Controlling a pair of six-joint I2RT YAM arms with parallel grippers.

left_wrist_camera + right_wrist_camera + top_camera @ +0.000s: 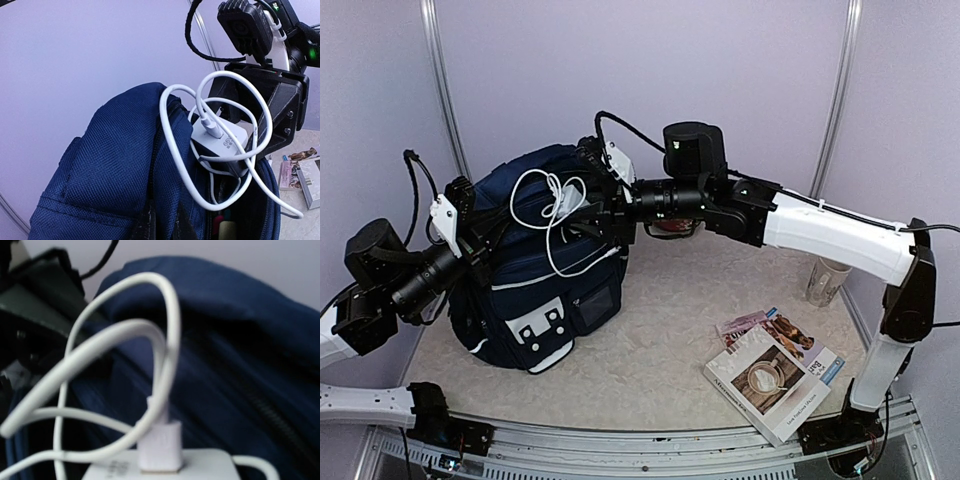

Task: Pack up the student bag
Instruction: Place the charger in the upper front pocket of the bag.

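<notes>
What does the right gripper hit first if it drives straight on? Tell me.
The right gripper, already holding the charger, points across the open zip at the navy top fabric of the backpack. That is probably first; depth is unclear.

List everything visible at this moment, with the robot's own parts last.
student bag: one, navy blue with white trim, upright on the left of the mat, top open
charger: one, white, over the bag's opening, held by the right gripper
cable: one, white, plugged into the charger, looping over the bag
books: two, pale covers, overlapping, near right of the mat
tumbler: one, clear, right edge of the mat
mat: one, cream, covering the table
left gripper: one, black, shut on the bag's top edge
right gripper: one, black, shut on the charger
</notes>
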